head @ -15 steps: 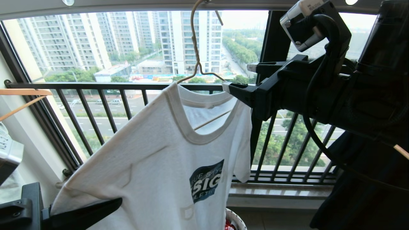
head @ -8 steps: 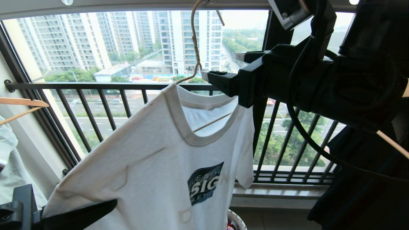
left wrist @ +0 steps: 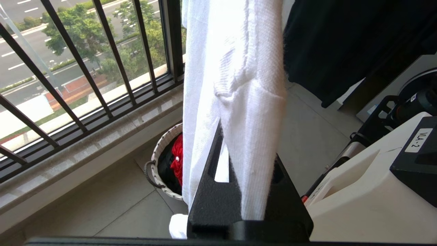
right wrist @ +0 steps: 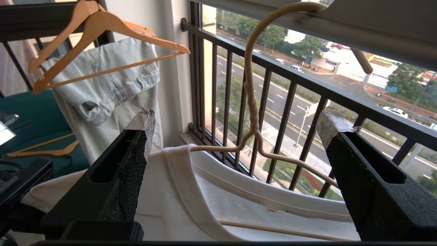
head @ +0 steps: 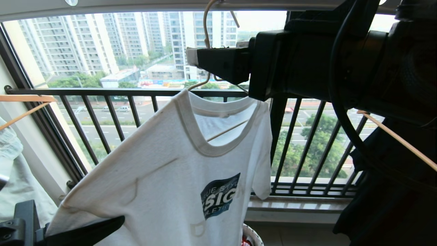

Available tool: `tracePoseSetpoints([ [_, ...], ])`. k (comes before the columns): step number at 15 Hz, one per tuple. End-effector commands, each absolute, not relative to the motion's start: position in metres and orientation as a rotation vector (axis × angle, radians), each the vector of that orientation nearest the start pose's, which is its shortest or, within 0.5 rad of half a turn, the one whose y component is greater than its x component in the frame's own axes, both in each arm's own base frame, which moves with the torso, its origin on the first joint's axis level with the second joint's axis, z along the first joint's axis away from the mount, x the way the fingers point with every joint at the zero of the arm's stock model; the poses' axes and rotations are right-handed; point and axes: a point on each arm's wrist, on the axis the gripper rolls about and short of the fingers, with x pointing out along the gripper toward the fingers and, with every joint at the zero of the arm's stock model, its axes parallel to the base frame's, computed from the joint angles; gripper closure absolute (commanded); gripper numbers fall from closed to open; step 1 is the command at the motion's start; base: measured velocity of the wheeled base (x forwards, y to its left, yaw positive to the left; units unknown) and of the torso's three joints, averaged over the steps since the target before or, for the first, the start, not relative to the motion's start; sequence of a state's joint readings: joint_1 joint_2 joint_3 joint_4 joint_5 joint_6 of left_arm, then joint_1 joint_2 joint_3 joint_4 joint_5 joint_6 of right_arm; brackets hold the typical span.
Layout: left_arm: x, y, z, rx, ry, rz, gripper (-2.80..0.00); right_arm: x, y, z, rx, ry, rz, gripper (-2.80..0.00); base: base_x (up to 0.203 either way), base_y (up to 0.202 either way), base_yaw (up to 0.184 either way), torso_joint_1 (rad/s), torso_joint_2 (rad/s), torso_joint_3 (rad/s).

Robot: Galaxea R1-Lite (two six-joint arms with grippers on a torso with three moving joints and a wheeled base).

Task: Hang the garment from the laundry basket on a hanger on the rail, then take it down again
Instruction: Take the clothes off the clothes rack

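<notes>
The white garment (head: 177,164) with a dark blue chest print hangs on the thin cream hanger (head: 206,37). The hanger's hook sits over the grey rail (head: 136,6) overhead. My left gripper (head: 116,222), low at the left, is shut on the garment's lower sleeve edge, and white cloth (left wrist: 252,143) drapes over its black fingers (left wrist: 208,198). My right gripper (right wrist: 237,120) is open, level with the hanger's twisted neck (right wrist: 252,112), which shows in the gap untouched. The laundry basket (left wrist: 155,155) stands on the floor below, holding red and dark cloth.
A black window railing (head: 136,92) runs behind the garment. Wooden hangers (right wrist: 102,24) and a pale denim garment (right wrist: 106,85) hang on my left. A black garment (head: 392,205) hangs on the right. My white base (left wrist: 368,191) is close beside the basket.
My right gripper has risen and moved left from the garment's shoulder to the hanger's neck, its fingers opening wider. The left gripper keeps its grip on the cloth.
</notes>
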State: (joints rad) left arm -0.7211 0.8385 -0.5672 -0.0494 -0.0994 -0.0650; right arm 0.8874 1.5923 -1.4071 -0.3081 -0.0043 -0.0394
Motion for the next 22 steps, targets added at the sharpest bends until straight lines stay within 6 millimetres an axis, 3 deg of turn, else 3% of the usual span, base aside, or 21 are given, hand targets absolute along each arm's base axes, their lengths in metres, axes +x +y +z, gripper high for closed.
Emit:
tracePoseSetpoints([
  [1, 0.063, -0.058, 0.227, 0.005, 0.235, -0.81, 0.0, 0.192, 0.241, 0.352, 0.015, -0.126, 0.889, -2.8, 0.0, 0.0, 0.0, 0.0, 0.0, 0.0],
  [10, 0.06, -0.056, 0.229, -0.001, 0.218, -0.813, 0.0, 0.217, 0.266, 0.345, 0.01, -0.116, 0.871, -2.8, 0.0, 0.0, 0.0, 0.0, 0.0, 0.0],
  [11, 0.059, -0.055, 0.229, -0.002, 0.214, -0.813, 0.0, 0.22, 0.268, 0.344, 0.009, -0.114, 0.87, 0.0, 0.0, 0.0, 0.0, 0.0, 0.0, 0.0],
  [22, 0.056, -0.053, 0.225, -0.004, 0.213, -0.811, 0.0, 0.223, 0.271, 0.348, 0.017, -0.13, 0.865, 0.0, 0.0, 0.0, 0.0, 0.0, 0.0, 0.0],
])
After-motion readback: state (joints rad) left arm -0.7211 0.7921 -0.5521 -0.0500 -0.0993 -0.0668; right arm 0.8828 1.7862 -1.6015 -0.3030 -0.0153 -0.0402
